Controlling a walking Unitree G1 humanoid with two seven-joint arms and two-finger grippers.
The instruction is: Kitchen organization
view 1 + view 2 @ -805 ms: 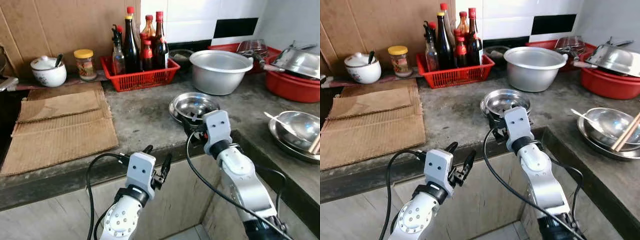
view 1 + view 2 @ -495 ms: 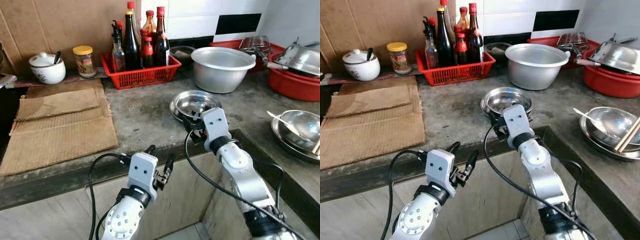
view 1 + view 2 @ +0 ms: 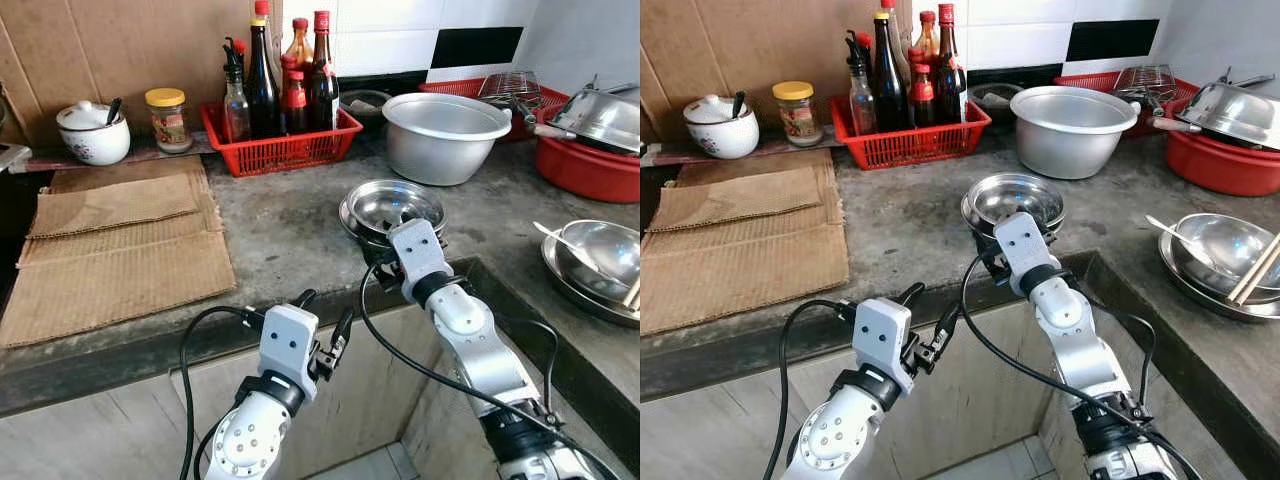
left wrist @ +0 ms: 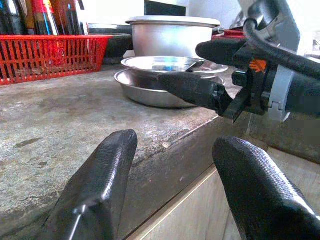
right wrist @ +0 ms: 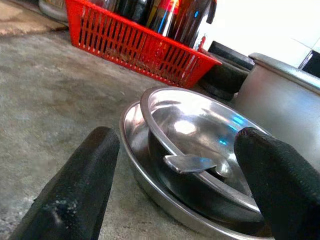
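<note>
A small steel bowl (image 3: 392,205) sits nested in a wider steel dish (image 5: 137,150) near the counter's front edge; a flat metal handle (image 5: 190,163) sticks out over the bowl's rim. My right gripper (image 3: 400,232) is open at the bowl's near rim, its two black fingers (image 5: 75,190) spread to either side of the bowl and not touching it. My left gripper (image 3: 323,312) is open and empty, just above the counter's height at its front edge (image 4: 165,145), left of the right arm.
A red basket of sauce bottles (image 3: 280,150) and a large aluminium pot (image 3: 445,135) stand behind the bowl. Folded cardboard (image 3: 115,250), a jar (image 3: 167,118) and a white lidded pot (image 3: 92,132) are at the left. Steel bowls with chopsticks (image 3: 595,260) and a red basin (image 3: 585,170) are at the right.
My right gripper has edged forward and a little left, closer to the steel bowl's rim. The left gripper has hardly moved. The camera view shifted slightly.
</note>
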